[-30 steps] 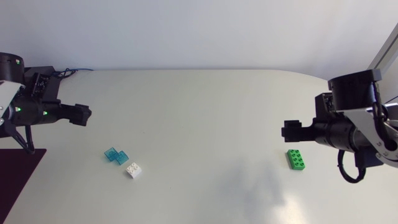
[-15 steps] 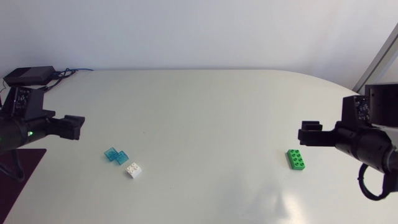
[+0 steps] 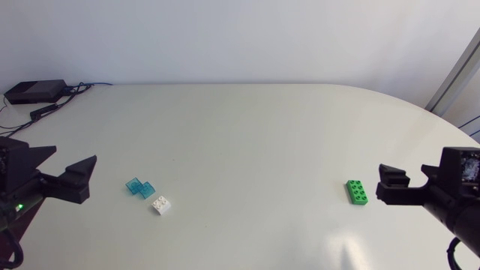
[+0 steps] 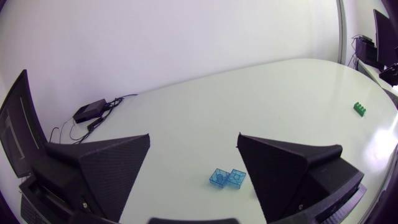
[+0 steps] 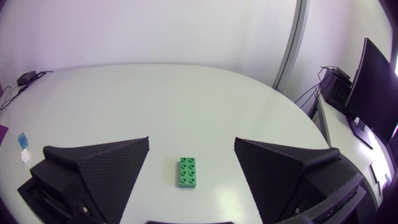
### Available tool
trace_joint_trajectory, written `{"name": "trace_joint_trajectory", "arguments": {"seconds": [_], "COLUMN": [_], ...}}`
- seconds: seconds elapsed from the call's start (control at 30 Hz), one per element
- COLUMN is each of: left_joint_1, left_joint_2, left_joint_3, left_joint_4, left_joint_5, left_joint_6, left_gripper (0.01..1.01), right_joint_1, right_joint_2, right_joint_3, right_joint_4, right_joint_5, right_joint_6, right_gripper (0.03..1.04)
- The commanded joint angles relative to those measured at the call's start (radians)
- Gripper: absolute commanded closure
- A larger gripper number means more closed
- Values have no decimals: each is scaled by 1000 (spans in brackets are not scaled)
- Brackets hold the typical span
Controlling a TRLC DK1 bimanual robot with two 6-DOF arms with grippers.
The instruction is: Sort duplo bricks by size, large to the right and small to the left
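— Where do our bricks sit on the counter (image 3: 247, 135)?

— The green brick (image 3: 357, 192), the long one, lies flat on our right side, just ahead of our right arm (image 3: 439, 196). The two blue bricks (image 3: 140, 187) touch each other on our left side. The white brick (image 3: 161, 205) lies just beside them, toward the near edge. Whether it touches them we cannot tell.

— And our right jaws?

— Released and spread wide, high over the counter near its right edge. From the right wrist the green brick (image 5: 188, 172) shows ahead of them, in line with the gap and apart from both fingers (image 5: 99, 168).

— Our left jaws?

— Released as well, gripping nothing. Our left arm (image 3: 52, 180) hangs at the counter's left edge. From its wrist the blue bricks (image 4: 227, 178) lie ahead of the gap, nearer one finger, touching neither. The green brick (image 4: 359, 108) sits well apart, far across the counter.

— Anything else?

— A black box (image 3: 34, 91) with cables sits at the far left corner.
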Motion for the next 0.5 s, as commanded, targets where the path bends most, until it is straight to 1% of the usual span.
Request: {"name": "trace_joint_trajectory", "arguments": {"seconds": [0.0, 0.47], "left_joint_1": [-1, -44], "left_joint_2": [-45, -279], "left_joint_3": [-54, -237], "left_joint_4": [22, 148], "left_joint_5": [-7, -44], "left_joint_6": [-37, -176], "left_gripper": [56, 56], "right_joint_1": [-19, -133], "right_joint_2": [-41, -261], "right_joint_3": [-52, -252], "right_joint_4": [31, 221], "right_joint_5": [-17, -198], "right_joint_6": [-22, -48], "right_gripper": [80, 85]}}
